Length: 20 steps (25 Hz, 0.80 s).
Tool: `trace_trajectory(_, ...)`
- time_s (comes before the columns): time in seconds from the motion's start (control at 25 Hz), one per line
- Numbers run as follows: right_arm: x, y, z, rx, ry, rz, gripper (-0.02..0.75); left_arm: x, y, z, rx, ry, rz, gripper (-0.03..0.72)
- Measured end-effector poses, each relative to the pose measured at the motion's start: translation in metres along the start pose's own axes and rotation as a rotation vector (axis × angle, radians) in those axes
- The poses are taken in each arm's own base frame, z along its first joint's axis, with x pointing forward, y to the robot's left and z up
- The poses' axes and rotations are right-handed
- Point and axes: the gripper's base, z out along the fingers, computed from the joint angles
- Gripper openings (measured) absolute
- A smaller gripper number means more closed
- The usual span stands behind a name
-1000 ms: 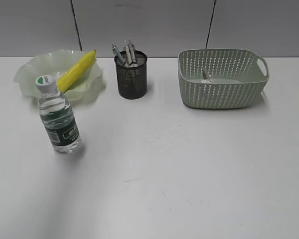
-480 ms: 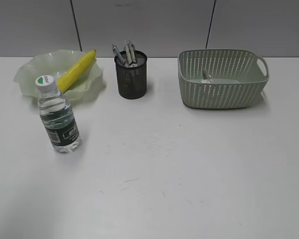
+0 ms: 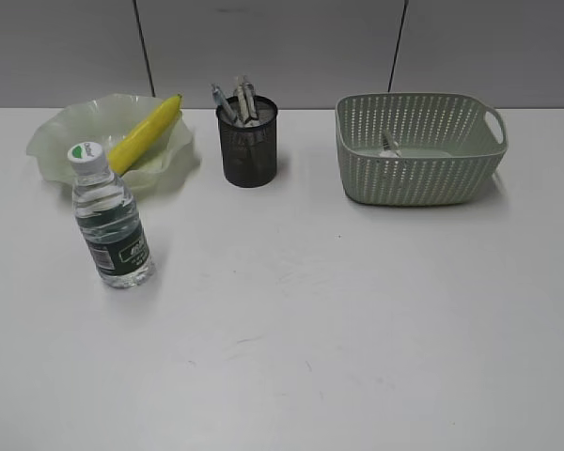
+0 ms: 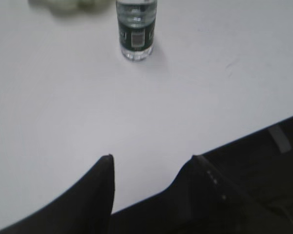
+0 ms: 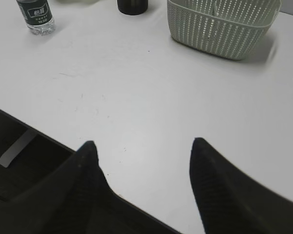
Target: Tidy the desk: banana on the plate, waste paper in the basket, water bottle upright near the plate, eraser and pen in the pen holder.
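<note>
The banana (image 3: 147, 132) lies in the pale green plate (image 3: 61, 132) at the back left of the desk (image 3: 338, 310). In front of the plate the water bottle (image 3: 109, 217) stands upright; it also shows as a bottle (image 4: 136, 30) in the left wrist view and a bottle (image 5: 35, 16) in the right wrist view. The black pen holder (image 3: 248, 143) holds pens (image 3: 239, 100); the eraser is not visible. A scrap of waste paper (image 3: 389, 147) lies in the basket (image 3: 419, 147). My left gripper (image 4: 151, 157) and right gripper (image 5: 142, 142) hang open and empty over the desk's near edge, out of the exterior view.
The desk's near edge (image 5: 49, 139) runs under both grippers, with dark floor beyond it. A grey panelled wall (image 3: 282, 47) stands behind the desk. The basket (image 5: 219, 22) and the base of the pen holder (image 5: 133, 6) show at the top of the right wrist view.
</note>
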Motion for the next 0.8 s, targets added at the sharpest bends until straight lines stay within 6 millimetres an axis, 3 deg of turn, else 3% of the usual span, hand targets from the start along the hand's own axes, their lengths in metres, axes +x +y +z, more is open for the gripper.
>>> trace_trajectory(0.2, 0.0000, 0.0000, 0.0000, 0.000, 0.000, 0.000, 0.473, 0.0095, -0.0017, -0.0070, 0.053, -0.169, -0.002, 0.365)
trace_trajectory(0.8, 0.0000, 0.0007, 0.0000, 0.038, -0.001, 0.025, 0.473, 0.0099, -0.0025, -0.0066, 0.059, -0.187, 0.060, 0.334)
